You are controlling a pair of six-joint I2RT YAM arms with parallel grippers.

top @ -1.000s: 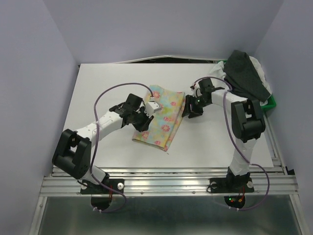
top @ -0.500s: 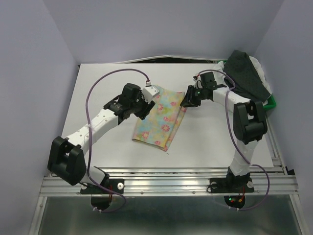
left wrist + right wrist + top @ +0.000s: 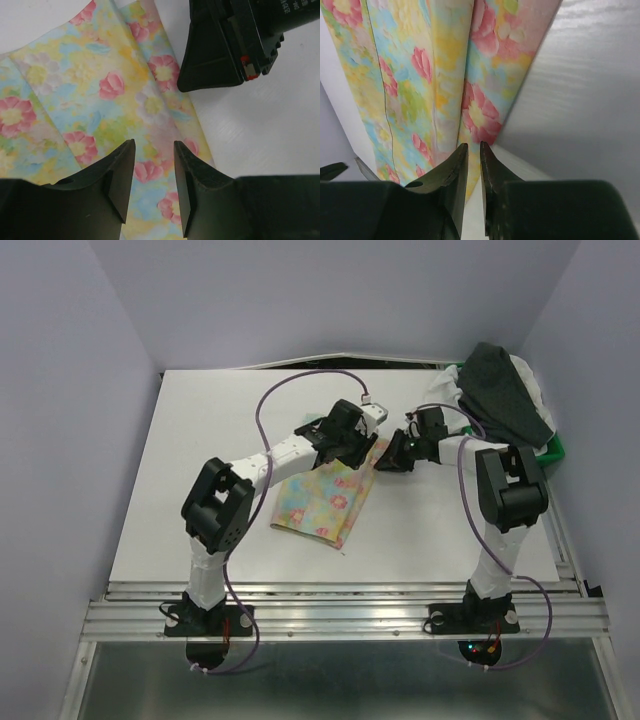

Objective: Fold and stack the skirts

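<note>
Early in the task, by my read. Floral skirt [image 3: 320, 502] lies mid worktop [image 3: 200, 440], flattened into a long narrow strip with lengthwise creases. Looks like a first fold only, not yet a compact packet. No stack started anywhere.

Dark skirt [image 3: 505, 390] and white skirt [image 3: 528, 375] sit heaped together at the far right corner, dark on top of white, unfolded and bunched. They are above the green tray [image 3: 555, 450], and only a sliver of its rim shows. Both are well apart from the floral one.

Both arms meet at the floral skirt's far right corner. Left hand [image 3: 153, 147] is released: jaws apart, flat cloth showing through the gap, nothing pinched. It hovers over the skirt near its right edge. Right hand [image 3: 471, 147] is just beside that edge, jaws nearly together with a thin slit between them and the tips right at the hem. Cannot tell whether it is clenched on cloth or just short of it. The two hands are close together but not touching.

Left to do, as I judge it:
- Finish folding the floral skirt crosswise.
- Pull the dark and white skirts out of the heap.
- Fold each of them.
- Stack all three.

Roughly a fraction of the first of three garments is done.
</note>
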